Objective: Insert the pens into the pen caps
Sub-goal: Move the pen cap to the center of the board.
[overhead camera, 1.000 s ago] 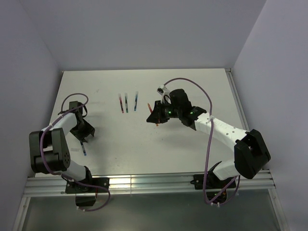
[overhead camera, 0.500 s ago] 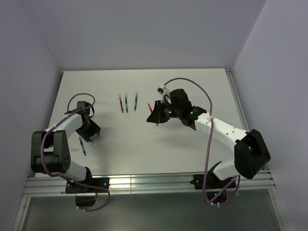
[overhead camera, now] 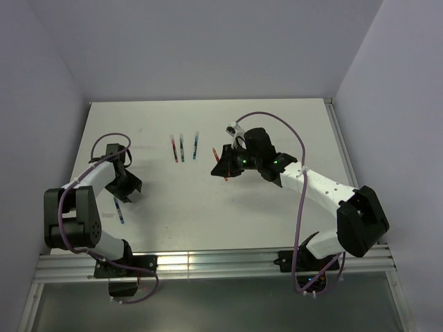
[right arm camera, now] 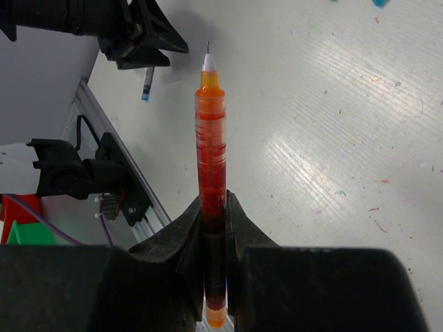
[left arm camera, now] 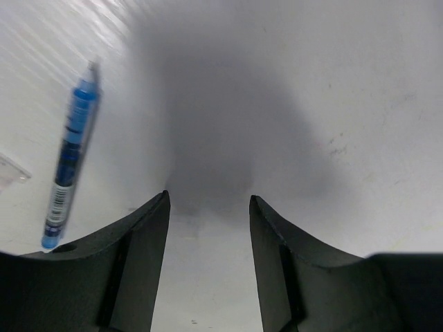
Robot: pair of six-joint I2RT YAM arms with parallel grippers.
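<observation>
Scuffed white table, boxed in by grey walls, carries everything. One red pen is clamped in the right gripper, pinched low on the barrel, with its bare needle tip pointing away from the wrist over the table's middle. A blue pen lies flat near the left edge, just beside the left gripper. That gripper's jaws stand spread with nothing between them, and the pen sits outside the left jaw, not in the gap. Three more pens lie in a row at the far centre. Whether they wear caps is too small to tell, and no loose caps can be made out.

The step in hand looks like the left arm picking up the blue pen. To do it well, slide the gripper sideways until the barrel is centred in the gap. Turn the wrist so the jaws cross the barrel squarely, come down to the surface, and close at mid-barrel so the pen cannot pivot. Meanwhile the right arm should hold the red pen steady with its tip clear of the table.
</observation>
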